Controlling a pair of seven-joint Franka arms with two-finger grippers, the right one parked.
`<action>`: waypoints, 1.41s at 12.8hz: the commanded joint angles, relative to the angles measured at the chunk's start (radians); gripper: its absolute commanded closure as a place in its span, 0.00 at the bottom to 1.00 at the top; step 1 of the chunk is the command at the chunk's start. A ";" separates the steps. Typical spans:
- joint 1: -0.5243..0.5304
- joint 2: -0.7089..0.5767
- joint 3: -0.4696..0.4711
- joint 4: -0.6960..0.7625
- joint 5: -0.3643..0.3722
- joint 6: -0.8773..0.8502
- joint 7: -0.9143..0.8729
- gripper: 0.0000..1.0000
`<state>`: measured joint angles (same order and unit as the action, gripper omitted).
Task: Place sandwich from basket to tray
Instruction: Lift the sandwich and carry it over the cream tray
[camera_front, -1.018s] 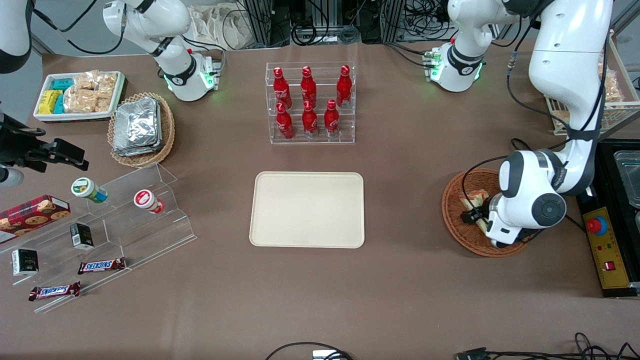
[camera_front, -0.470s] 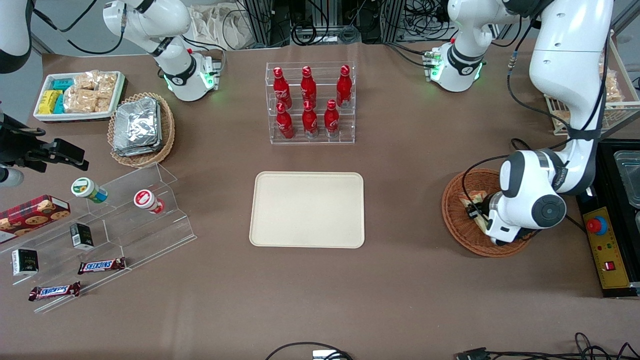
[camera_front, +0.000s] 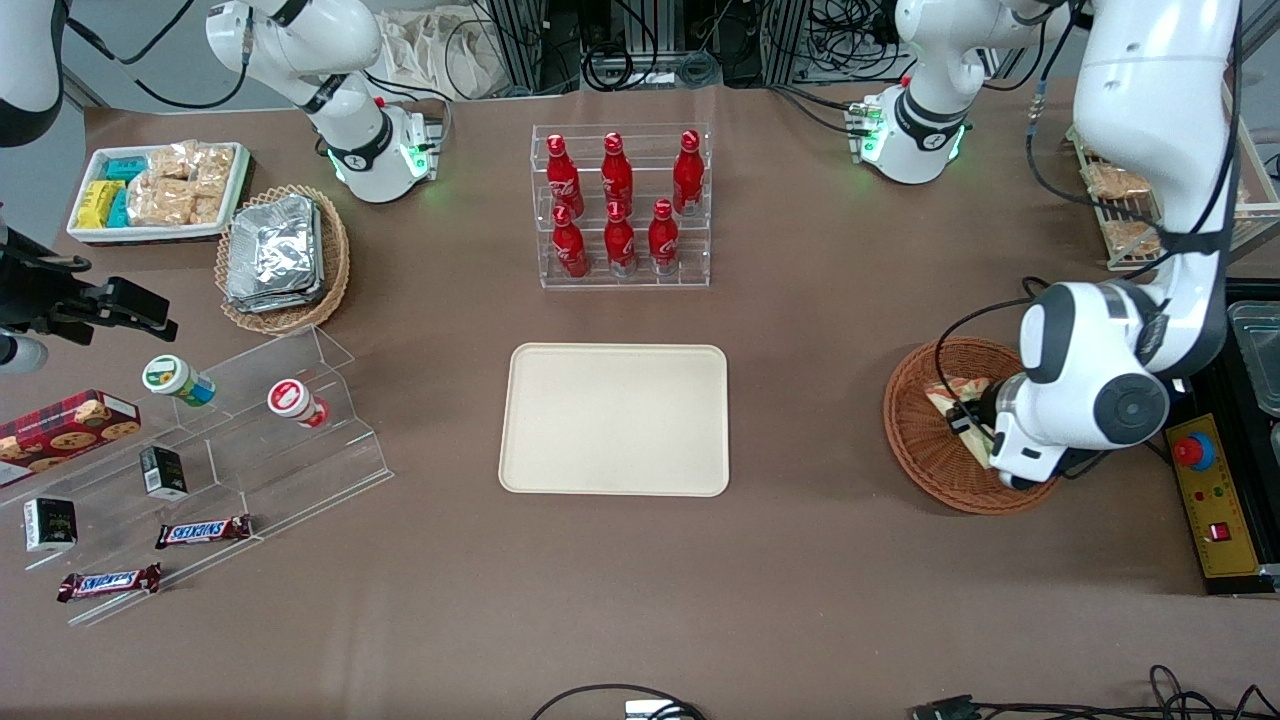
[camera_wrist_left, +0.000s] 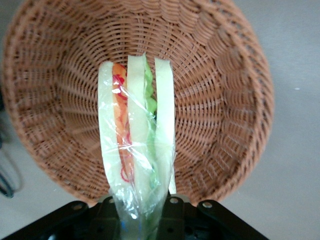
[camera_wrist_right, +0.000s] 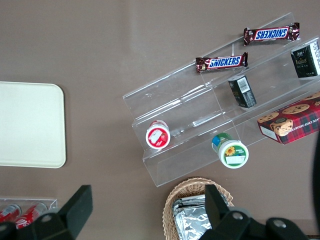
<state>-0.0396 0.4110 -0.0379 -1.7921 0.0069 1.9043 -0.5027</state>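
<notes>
Gripping the sandwich (camera_wrist_left: 136, 145), the pincer (camera_wrist_left: 142, 212) hangs above the basket (camera_front: 925, 440).

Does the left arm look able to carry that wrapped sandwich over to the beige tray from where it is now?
Probably yes. The tool is shut on the sandwich above the basket, and only bare tabletop lies between it and the tray.

Brown table (camera_front: 820, 580) carries tray (camera_front: 614, 419), basket (camera_front: 925, 455), with gripper (camera_front: 968, 425) above.
</notes>
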 joint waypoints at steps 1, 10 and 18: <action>-0.008 -0.043 -0.040 0.095 -0.008 -0.120 0.001 0.79; -0.112 0.028 -0.315 0.262 0.047 -0.166 0.009 0.79; -0.298 0.192 -0.315 0.347 0.110 -0.071 -0.010 0.78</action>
<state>-0.3065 0.5680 -0.3591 -1.4850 0.0965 1.8299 -0.5014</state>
